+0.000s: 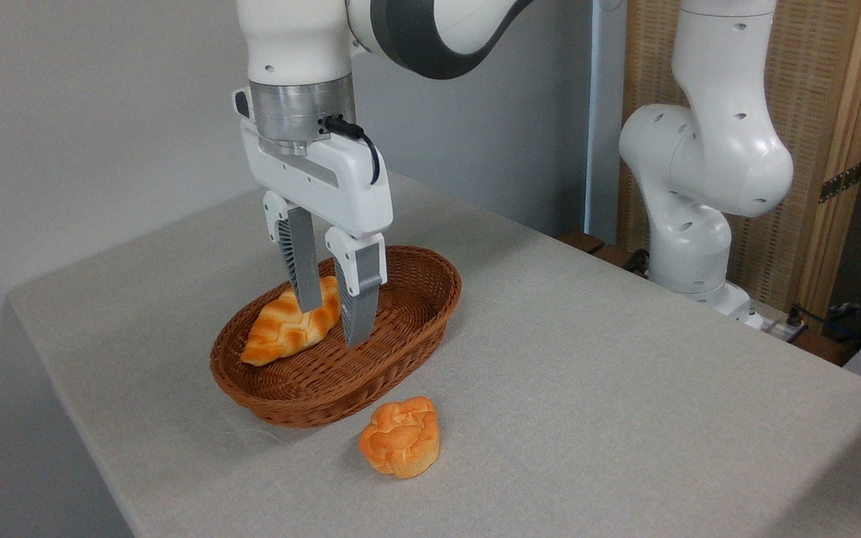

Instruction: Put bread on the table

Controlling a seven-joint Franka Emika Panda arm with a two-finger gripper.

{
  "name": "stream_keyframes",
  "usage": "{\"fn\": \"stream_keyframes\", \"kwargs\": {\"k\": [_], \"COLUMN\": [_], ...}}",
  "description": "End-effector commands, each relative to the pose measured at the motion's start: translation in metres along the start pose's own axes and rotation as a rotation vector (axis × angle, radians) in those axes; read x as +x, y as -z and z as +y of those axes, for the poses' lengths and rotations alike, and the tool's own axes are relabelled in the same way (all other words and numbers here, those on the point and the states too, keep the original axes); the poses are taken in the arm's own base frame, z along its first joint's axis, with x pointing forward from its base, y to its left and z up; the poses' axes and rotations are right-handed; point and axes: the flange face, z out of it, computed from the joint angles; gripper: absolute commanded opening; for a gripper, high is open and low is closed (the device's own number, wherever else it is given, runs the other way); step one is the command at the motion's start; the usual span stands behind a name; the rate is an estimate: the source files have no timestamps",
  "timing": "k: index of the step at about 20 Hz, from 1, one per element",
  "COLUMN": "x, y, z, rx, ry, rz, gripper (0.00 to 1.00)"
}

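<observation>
Camera view: open tool (pixel 332 323) hovers above bread (pixel 288 325) in basket (pixel 415 314); close squarely mid-loaf, lift clear of rim, set on counter (pixel 625 359) toward 3 o'clock

Behind the scene stands a plain pale grey wall (pixel 87 112), lit softly and evenly, while to the right rises a folding screen of light wooden frames and woven straw-coloured panels (pixel 834 90), joined by a small metal hinge (pixel 841 181).
</observation>
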Motion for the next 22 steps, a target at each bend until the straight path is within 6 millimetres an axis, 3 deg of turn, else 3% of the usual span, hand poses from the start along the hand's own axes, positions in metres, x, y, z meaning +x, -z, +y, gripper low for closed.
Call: {"fn": "stream_keyframes", "kwargs": {"k": [1,13,22], "x": [0.004,0.016,0.043], "y": [-0.003,-0.014,-0.045], "z": [0.013,0.036,0.082], "rx": [-0.029,-0.086,-0.098], "ry": [-0.009,-0.024,-0.091], "rz": [-0.043,-0.011,0.041], "gripper": [1.00,1.00,1.00]}}
